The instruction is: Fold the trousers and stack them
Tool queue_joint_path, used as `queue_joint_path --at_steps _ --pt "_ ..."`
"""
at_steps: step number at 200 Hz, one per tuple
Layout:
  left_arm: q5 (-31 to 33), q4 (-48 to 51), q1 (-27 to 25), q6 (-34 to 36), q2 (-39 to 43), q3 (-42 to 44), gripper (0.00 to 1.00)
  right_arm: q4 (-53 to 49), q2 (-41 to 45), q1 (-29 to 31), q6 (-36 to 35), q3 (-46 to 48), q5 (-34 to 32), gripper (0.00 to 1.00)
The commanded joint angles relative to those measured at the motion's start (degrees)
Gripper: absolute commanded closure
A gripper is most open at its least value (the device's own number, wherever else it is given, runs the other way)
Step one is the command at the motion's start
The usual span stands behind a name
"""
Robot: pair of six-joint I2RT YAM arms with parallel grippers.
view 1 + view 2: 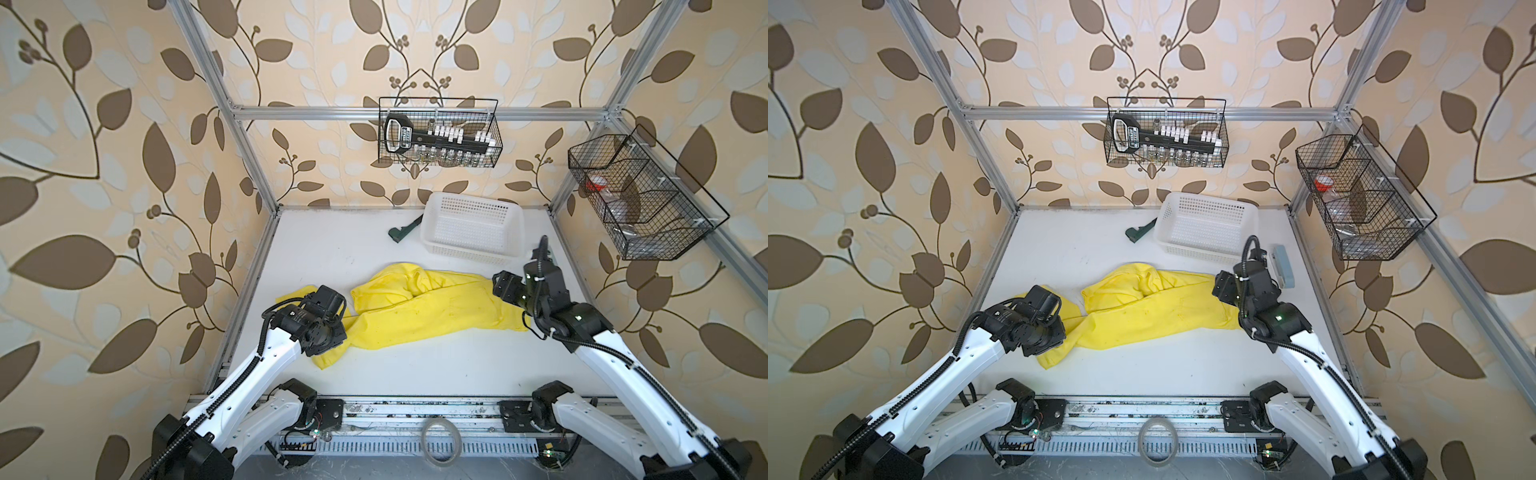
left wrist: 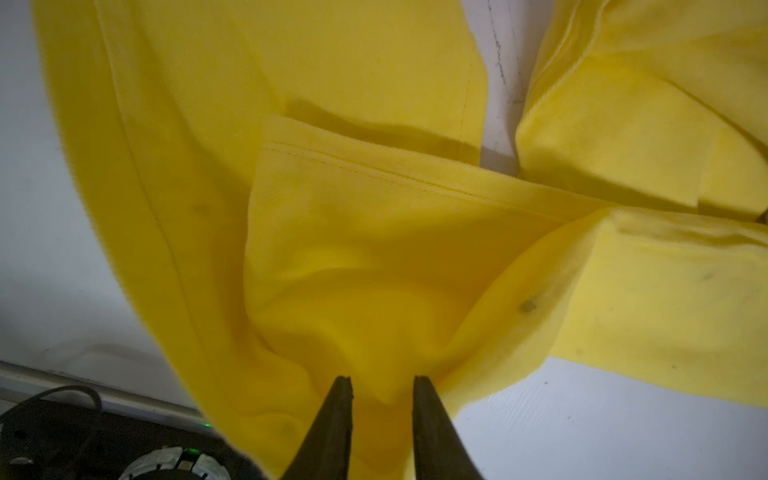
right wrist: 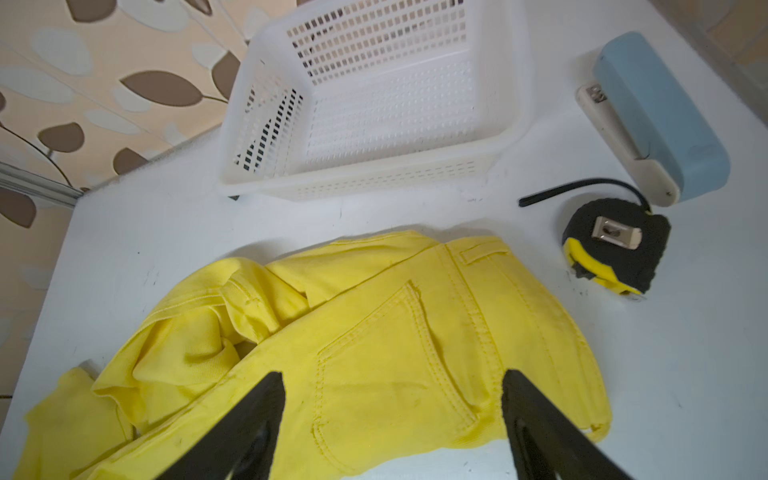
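The bright yellow trousers (image 1: 436, 307) (image 1: 1163, 307) lie crumpled across the middle of the white table (image 1: 415, 370), legs running to the left and waist to the right. My left gripper (image 2: 383, 380) hovers low over the leg end (image 2: 374, 232). Its fingers stand a little apart, with a hanging fold of yellow cloth in the gap. My right gripper (image 3: 392, 374) is wide open just above the waist part, over the back pocket (image 3: 386, 365), and holds nothing. In both top views the wrists hide the fingers of both grippers.
A white perforated basket (image 1: 471, 228) (image 3: 386, 104) stands behind the trousers, with a green tool (image 1: 403, 230) to its left. A black-and-yellow tape measure (image 3: 615, 245) and a blue stapler (image 3: 656, 116) lie by the waist. Two wire baskets (image 1: 438, 133) (image 1: 640, 195) hang on the frame.
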State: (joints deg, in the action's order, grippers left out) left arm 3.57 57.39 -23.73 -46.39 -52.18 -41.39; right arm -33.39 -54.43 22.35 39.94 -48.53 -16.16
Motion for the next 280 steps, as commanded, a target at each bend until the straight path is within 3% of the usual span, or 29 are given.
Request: queue_joint_path --at_steps 1,10,35,44,85,115,156,174,205,248,280 --pt "1.9 2.7 -0.7 -1.0 1.9 -1.8 0.59 -2.5 -5.9 4.3 12.0 -1.8 -6.9 0.19" --pt "2.2 3.2 -0.7 -0.1 1.8 -3.2 0.45 -1.7 -9.0 5.6 14.4 -2.2 -7.6 0.21" --pt "3.2 1.7 -0.7 2.2 0.3 -7.2 0.32 -0.3 -18.3 6.6 19.0 -4.0 -8.0 0.26" --pt "3.9 0.5 -0.6 2.9 -0.8 -8.4 0.23 0.0 -21.3 6.9 19.8 -5.3 -8.4 0.26" --pt "5.1 -5.8 1.4 3.6 -8.0 -10.3 0.2 2.8 -33.0 7.1 20.5 -9.1 -8.6 0.27" --pt "1.8 -11.3 8.3 0.6 -9.3 -7.5 0.2 4.1 -39.7 7.2 18.7 -12.9 -8.5 0.28" --pt "4.0 -13.5 18.6 -3.9 -10.0 -2.3 0.16 3.3 -47.6 7.3 16.2 -17.4 -8.9 0.29" --pt "3.7 -14.1 22.1 -4.9 -11.7 -1.5 0.16 2.3 -49.8 7.9 14.8 -18.3 -9.3 0.36" --pt "3.6 -16.2 23.3 -4.9 -16.1 -0.9 0.19 1.8 -47.4 8.5 14.5 -16.5 -10.6 0.67" --pt "2.4 -18.5 23.3 -7.4 -22.9 -1.1 0.27 0.8 -38.9 8.4 14.6 -12.9 -11.5 0.98" --pt "1.8 -20.8 23.3 -7.6 -26.7 -0.8 0.29 4.1 -33.7 6.7 14.2 -6.9 -8.3 0.98"
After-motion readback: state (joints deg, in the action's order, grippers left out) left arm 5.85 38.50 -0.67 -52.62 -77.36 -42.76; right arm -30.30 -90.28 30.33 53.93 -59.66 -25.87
